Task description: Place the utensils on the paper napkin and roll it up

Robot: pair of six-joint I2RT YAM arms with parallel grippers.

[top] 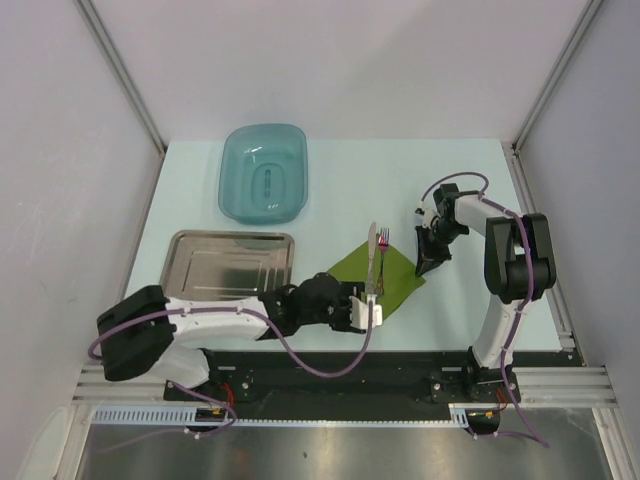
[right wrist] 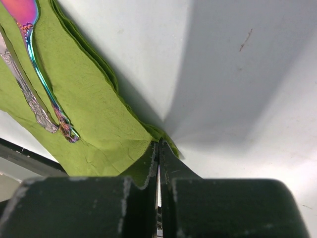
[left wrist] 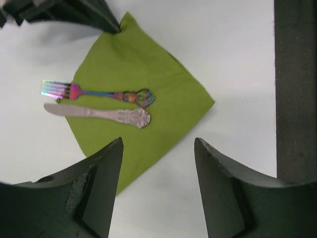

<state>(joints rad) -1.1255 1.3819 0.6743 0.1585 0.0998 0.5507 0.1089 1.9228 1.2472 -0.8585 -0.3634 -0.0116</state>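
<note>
The olive-green paper napkin lies as a diamond on the table between the arms. On it lie two utensils side by side: an iridescent purple fork and a silver knife, both with their heads past the napkin's far edge. My left gripper is open and empty, hovering over the napkin's near corner. My right gripper is shut on the napkin's right corner. In the right wrist view the napkin, fork and knife show to the left.
A steel tray sits at the left, next to the left arm. A teal plastic basin stands behind it. The table's dark front rail runs close to the napkin's near corner.
</note>
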